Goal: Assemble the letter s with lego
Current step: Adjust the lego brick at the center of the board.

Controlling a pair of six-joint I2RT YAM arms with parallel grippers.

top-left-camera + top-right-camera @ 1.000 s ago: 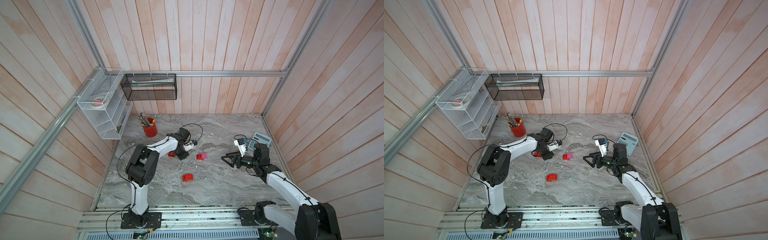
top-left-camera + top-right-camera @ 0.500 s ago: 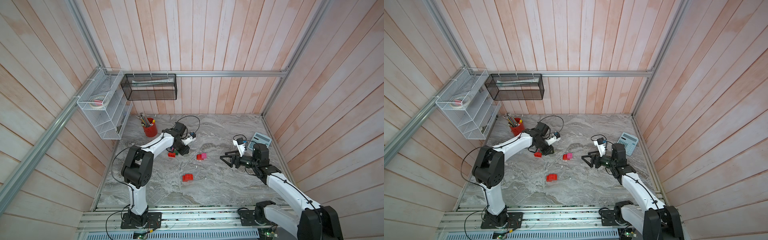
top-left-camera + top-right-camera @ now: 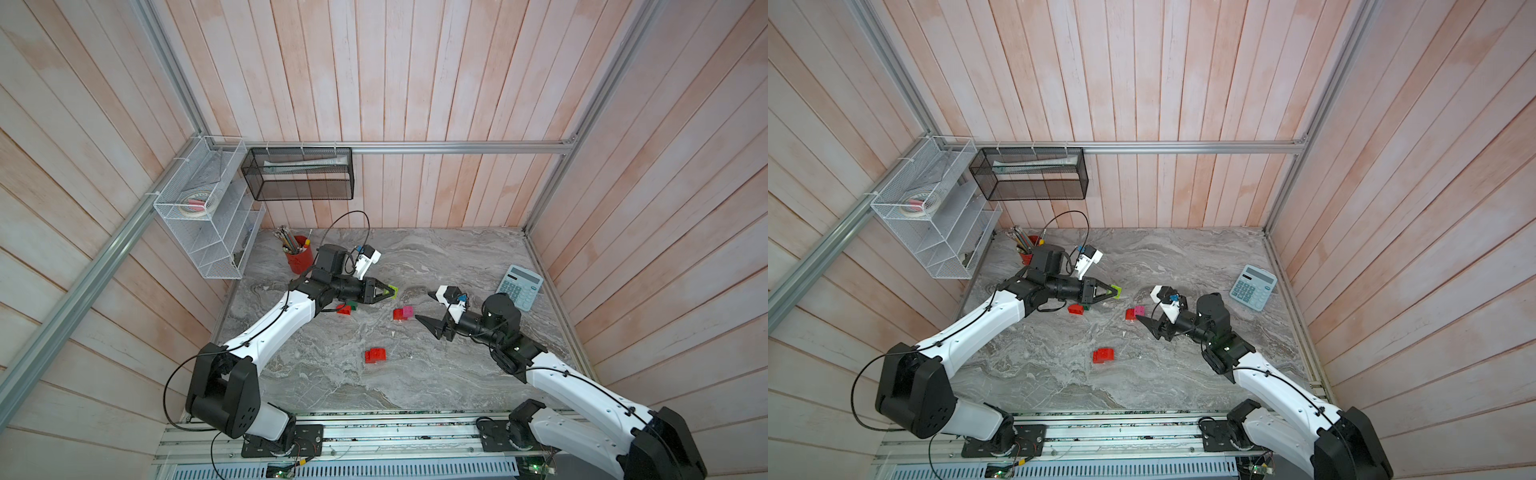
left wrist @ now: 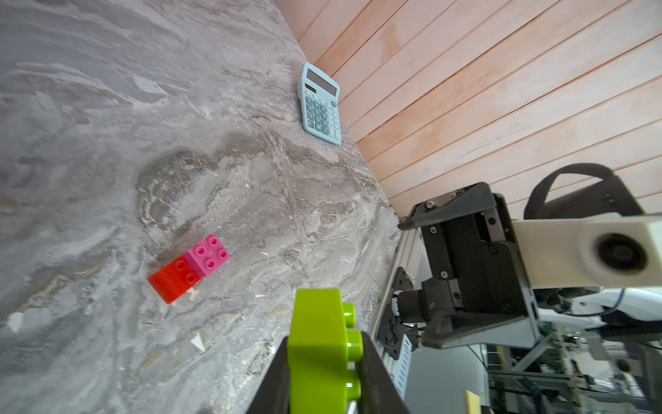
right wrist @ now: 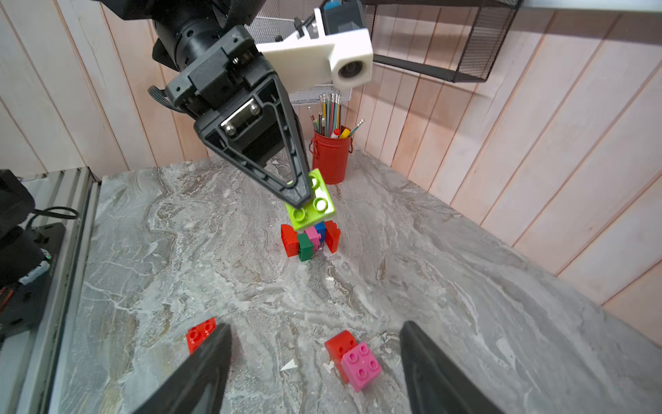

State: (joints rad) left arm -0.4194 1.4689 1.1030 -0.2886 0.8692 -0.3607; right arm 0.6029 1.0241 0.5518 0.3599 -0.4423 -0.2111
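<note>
**A:** Left hand (image 5: 299, 195)?
**B:** I am gripping the lime brick (image 4: 315, 344) with it, jaws closed on it above the surface (image 3: 332, 374), at eleven o'clock from the red-and-pink pair (image 3: 403, 313).
**A:** Right hand (image 3: 424, 305)?
**B:** I am holding it open and empty, at three o'clock from that pair.

Blue calculator (image 3: 519, 286) lies on the table (image 3: 436, 257), well apart from red pencil cup (image 3: 299, 261).

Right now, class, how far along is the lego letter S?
Done: a small cluster of red, green, pink and blue bricks looks joined, no clear S yet. In hand: the left jaws are shut on the lime brick, held up near that cluster. Left: the red-and-pink pair and the loose red brick lie apart; the right jaws are open and empty.
</note>
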